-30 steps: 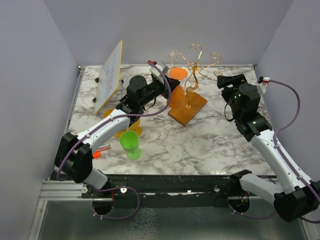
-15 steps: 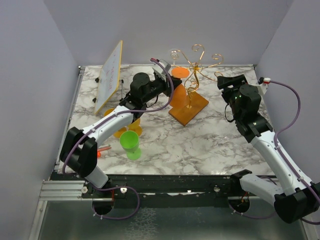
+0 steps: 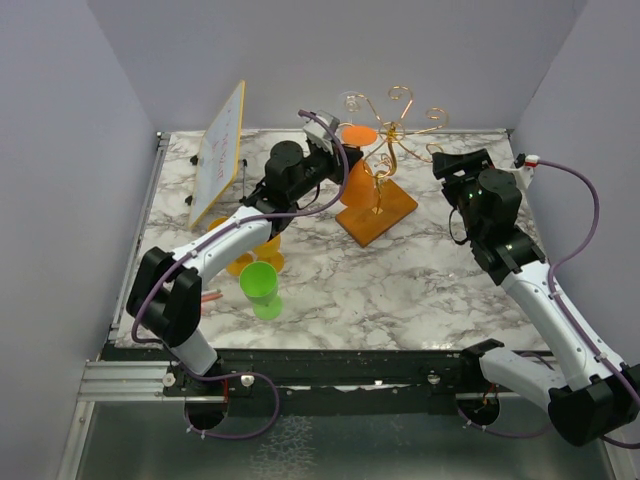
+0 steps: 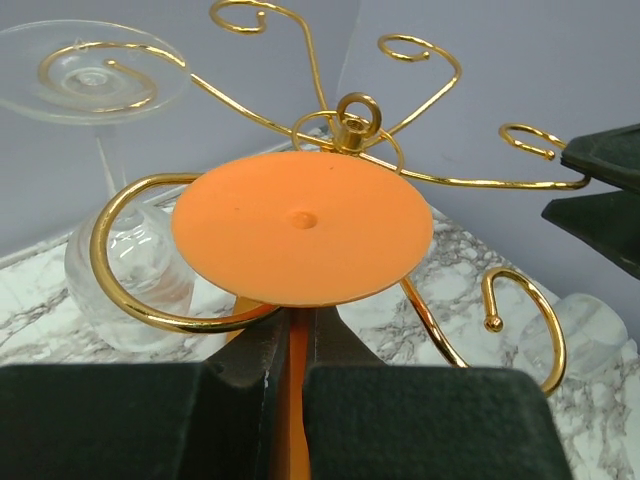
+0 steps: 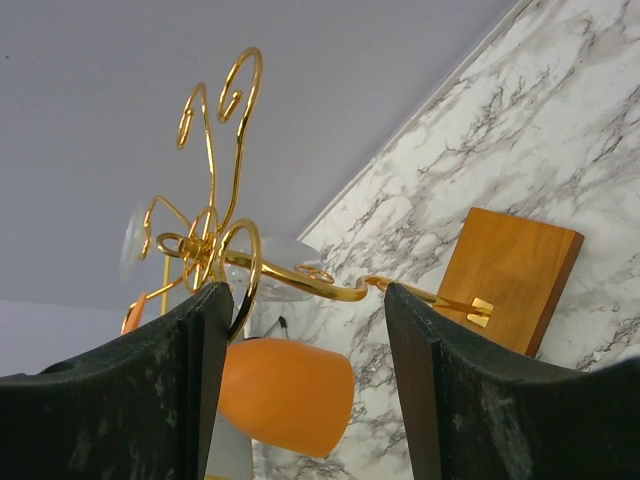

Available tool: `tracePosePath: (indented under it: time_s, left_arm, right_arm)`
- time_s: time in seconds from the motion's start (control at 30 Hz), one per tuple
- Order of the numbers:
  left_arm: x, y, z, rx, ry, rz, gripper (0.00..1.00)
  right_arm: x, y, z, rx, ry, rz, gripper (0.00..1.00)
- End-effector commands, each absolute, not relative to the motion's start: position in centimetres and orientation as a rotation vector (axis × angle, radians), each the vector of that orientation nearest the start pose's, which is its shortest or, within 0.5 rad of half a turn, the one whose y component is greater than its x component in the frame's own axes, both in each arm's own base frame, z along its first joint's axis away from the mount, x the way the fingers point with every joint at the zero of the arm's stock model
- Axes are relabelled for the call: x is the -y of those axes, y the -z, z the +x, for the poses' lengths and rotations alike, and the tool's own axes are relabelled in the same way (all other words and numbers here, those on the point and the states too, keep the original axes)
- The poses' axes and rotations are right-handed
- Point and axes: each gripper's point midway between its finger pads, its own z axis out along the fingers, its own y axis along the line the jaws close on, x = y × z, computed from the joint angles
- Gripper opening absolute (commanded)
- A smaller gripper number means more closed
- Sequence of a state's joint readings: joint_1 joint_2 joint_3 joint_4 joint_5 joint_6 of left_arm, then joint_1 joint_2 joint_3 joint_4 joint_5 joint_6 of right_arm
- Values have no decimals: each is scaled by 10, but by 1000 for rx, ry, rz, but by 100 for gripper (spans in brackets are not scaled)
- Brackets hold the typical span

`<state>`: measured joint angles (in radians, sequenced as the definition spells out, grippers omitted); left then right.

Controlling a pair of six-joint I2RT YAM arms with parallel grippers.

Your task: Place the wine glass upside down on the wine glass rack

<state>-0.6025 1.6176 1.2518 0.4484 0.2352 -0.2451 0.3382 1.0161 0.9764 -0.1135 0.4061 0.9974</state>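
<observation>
An orange wine glass hangs upside down, its round foot (image 4: 302, 227) on top and its bowl (image 3: 358, 187) below. My left gripper (image 4: 292, 335) is shut on its stem, just under the foot. The glass is up against the wine glass rack (image 3: 395, 128), a gold wire stand on a wooden base (image 3: 380, 213). One curled arm (image 4: 125, 255) loops under the foot's left side, beside the stem; whether the foot rests on it I cannot tell. My right gripper (image 5: 305, 300) stands open to the right of the rack (image 5: 215, 240), holding nothing. The orange bowl (image 5: 285, 395) shows between its fingers.
A clear glass (image 4: 125, 285) hangs upside down from the rack's left arm. A tilted whiteboard (image 3: 220, 150) stands at the back left. On the table near my left arm are a green cup (image 3: 260, 282), an orange glass (image 3: 250, 257) and a red marker (image 3: 205, 299).
My left gripper has carried the orange glass a little farther in toward the rack's curled arms. The rack has shifted slightly. The right arm has stayed put.
</observation>
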Motion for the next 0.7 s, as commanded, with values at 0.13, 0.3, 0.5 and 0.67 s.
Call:
tracePosePath:
  time_s: [0.13,0.3,0.5,0.67]
  left_arm:
    - [319,-326,446,-1487,705,260,0]
    - [306,-332,451,-1419,621,227,0]
    - [292,-338,455,-1382,555,172,0]
    - [293,-338,458,-1377,543,182,0]
  right_arm:
    - [-82,-287,357,-1667,-530,862,66]
    - [-82,-287,357,-1669,-527,863,66]
    - [-81,-285,356,-1674,-519,864,66]
    - [-81,-284,356,-1678,-515,865,66]
